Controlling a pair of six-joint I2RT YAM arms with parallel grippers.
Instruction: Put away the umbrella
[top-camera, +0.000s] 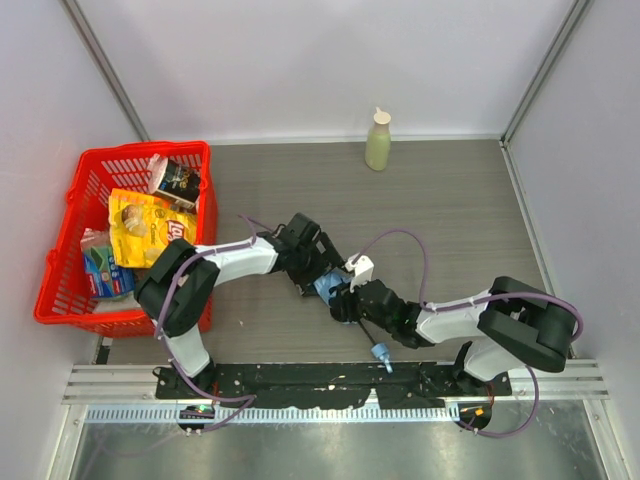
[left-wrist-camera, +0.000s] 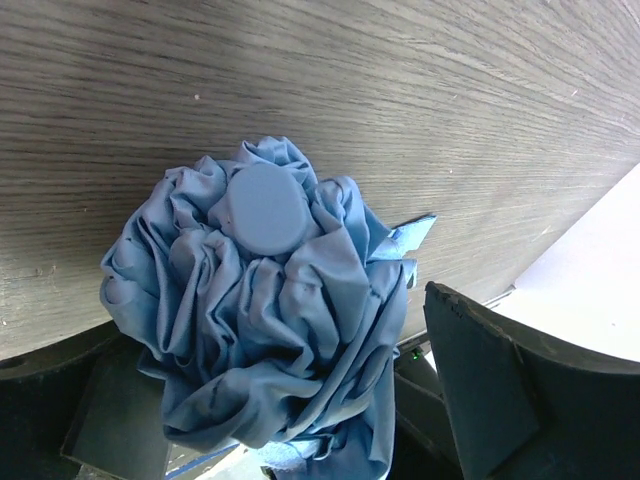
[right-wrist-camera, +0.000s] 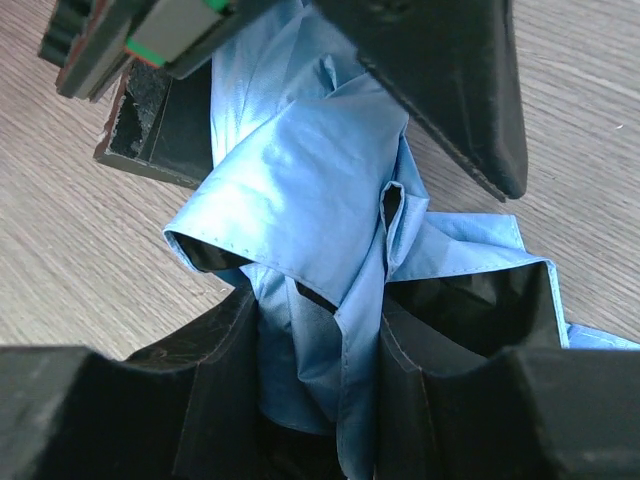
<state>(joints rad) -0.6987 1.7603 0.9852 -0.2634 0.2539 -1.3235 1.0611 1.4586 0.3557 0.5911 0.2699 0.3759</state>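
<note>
The umbrella (top-camera: 325, 288) lies mid-table between my two arms. Its long axis runs diagonally, with the bunched canopy end up by the grippers and the thin shaft trailing toward the near edge to the handle (top-camera: 380, 353).

The right gripper (right-wrist-camera: 325, 340) is clamped on a fold of blue fabric, partway closed, so that arm has the hold. The left gripper (left-wrist-camera: 290, 390) faces the canopy's round cap (left-wrist-camera: 265, 208) end-on. Its jaws stand wide either side of the bundle, and I see a gap at one finger (left-wrist-camera: 500, 390), so it looks released, though the other side is hidden by cloth.

Both arms are at the canopy end, and the handle end is free.

I count one umbrella, one bottle (top-camera: 378, 142) at the far wall, and one basket (top-camera: 140, 150) to the left, holding several packets.
</note>
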